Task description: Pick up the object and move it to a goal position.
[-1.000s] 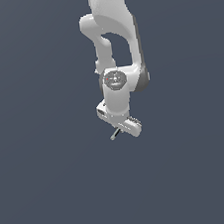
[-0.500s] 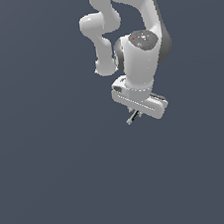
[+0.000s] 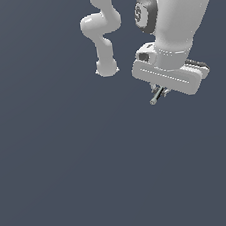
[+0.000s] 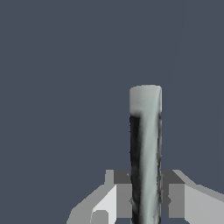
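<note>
Up at about one o'clock in the exterior view, we see the arm (image 3: 173,21) cut off by the frame's top edge, so its upper links are out of sight, and its bulky wrist housing covers most of the gripper (image 3: 160,92) beneath it. We can barely make out the fingers there; only a short stub of the rod (image 3: 156,98) pokes out from under the hand, pointing toward seven o'clock, too small in that view to show detail. From the wrist view we get a far closer look: the rod (image 4: 145,153) stands between the two fingers (image 4: 119,199), which press against its sides and pinch it, with its lower end cut off by the frame. Its shaft looks pale grey with a dark streak running along one side, and its far end is a flat, lighter cap. Behind everything we see only plain dark grey-blue ground (image 3: 68,181).
</note>
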You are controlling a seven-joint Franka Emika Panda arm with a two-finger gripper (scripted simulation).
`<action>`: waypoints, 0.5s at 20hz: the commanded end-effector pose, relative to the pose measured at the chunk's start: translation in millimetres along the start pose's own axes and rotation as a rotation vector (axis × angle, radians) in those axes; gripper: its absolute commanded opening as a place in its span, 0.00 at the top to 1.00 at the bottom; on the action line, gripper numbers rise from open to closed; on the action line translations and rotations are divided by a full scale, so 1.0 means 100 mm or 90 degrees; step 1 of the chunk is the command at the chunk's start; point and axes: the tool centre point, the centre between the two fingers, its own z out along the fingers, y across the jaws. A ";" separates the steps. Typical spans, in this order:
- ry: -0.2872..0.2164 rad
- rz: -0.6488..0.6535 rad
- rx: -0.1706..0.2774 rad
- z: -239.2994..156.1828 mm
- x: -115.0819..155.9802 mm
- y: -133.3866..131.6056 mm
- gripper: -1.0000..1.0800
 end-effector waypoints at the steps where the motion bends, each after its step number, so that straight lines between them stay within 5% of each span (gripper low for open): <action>1: 0.000 0.000 0.000 -0.24 -0.12 -0.13 1.00; 10: -0.001 0.000 0.000 -0.81 -0.38 -0.46 1.00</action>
